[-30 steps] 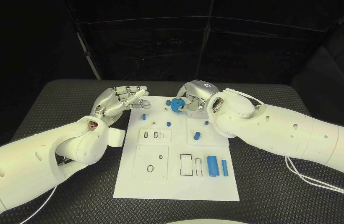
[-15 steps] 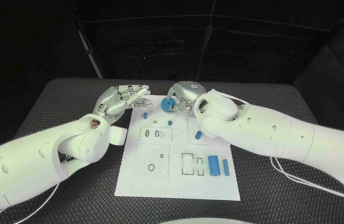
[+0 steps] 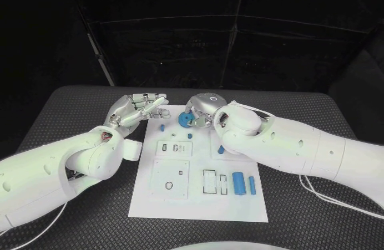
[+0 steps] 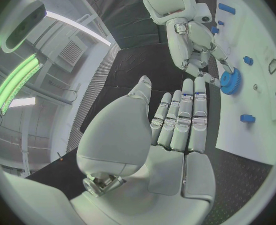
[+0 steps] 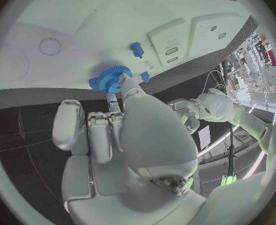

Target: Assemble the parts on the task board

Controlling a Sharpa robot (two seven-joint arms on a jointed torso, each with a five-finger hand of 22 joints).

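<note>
The right robot hand [image 3: 202, 107] pinches a small blue toothed plastic gear [image 3: 186, 118] between its fingertips, just above the far end of the flat white rectangular task board [image 3: 172, 200], which lies in the middle of the black textured table [image 3: 72, 205]. The left robot hand [image 3: 136, 110] hovers beside the board's far left corner, holding nothing, its fingers held straight and close together (the left wrist view shows them side by side, thumb apart). Small blue pegs [image 3: 161, 128] stand on the board near the gear, one more [image 3: 221, 149] sits at mid-board, and a blue plastic cylinder [image 3: 237, 183] lies beside a thinner blue bar [image 3: 251, 185] near the board's right near corner, well apart from both hands.
</note>
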